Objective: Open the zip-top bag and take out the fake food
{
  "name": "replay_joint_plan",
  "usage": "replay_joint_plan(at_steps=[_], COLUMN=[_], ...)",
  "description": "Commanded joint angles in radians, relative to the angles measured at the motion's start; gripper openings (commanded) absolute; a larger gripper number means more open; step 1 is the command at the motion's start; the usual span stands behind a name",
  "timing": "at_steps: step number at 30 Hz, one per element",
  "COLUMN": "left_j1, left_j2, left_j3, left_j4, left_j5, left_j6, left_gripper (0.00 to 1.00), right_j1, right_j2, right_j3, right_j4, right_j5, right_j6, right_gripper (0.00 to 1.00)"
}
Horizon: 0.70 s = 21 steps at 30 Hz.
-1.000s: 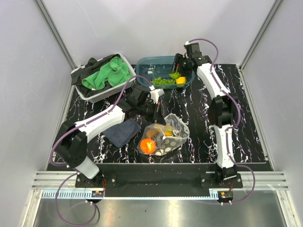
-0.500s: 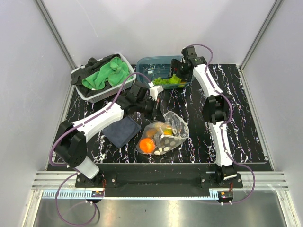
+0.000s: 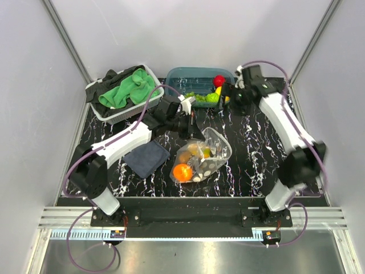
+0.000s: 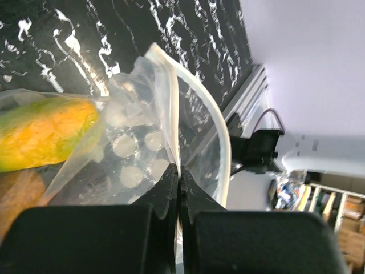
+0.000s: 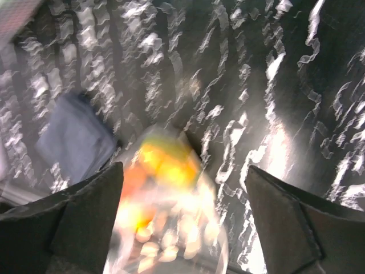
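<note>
on the desk (image 3: 251,162), the zip-top bag (image 3: 212,149) sits mouth up and gaping because the left tool (image 4: 178,177), at its far edge, is clenched on the rim. the right tool (image 5: 182,170), released and empty, hangs beyond the bag, seemingly free to fetch the fake food (image 3: 182,172) inside.

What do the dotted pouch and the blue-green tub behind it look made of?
Clear polka-dotted zip-top bag: thin soft plastic film, glossy; it wrinkles and shows the orange fake fruit inside. Teal translucent tub: seemingly rigid plastic; it keeps straight walls and looks see-through.
</note>
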Motion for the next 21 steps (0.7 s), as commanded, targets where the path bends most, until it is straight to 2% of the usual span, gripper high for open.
replay_joint_plan(at_steps=[1, 4, 5, 10, 17, 21], left_j1=[0.003, 0.003, 0.002, 0.000, -0.018, -0.046], left_j2=[0.022, 0.025, 0.029, 0.039, 0.045, 0.074], left_j3=[0.072, 0.086, 0.088, 0.097, 0.114, 0.106], left_j4=[0.112, 0.124, 0.126, 0.132, 0.160, 0.193], left_j5=[0.003, -0.003, -0.003, -0.005, -0.008, 0.001], left_j6=[-0.092, -0.119, -0.124, -0.162, -0.210, -0.248], left_gripper=[0.00, 0.00, 0.00, 0.00, 0.00, 0.00], right_j1=[0.001, 0.003, 0.003, 0.004, 0.013, 0.056], right_j2=[-0.300, -0.411, -0.431, -0.465, -0.368, -0.290], right_j3=[-0.313, -0.483, -0.519, -0.686, -0.817, -0.817], right_j4=[0.155, 0.238, 0.286, 0.387, 0.596, 0.611], right_j5=[-0.142, -0.264, -0.303, -0.376, -0.504, -0.502], right_j6=[0.044, 0.105, 0.117, 0.143, 0.235, 0.226], right_gripper=[0.87, 0.73, 0.61, 0.42, 0.43, 0.47])
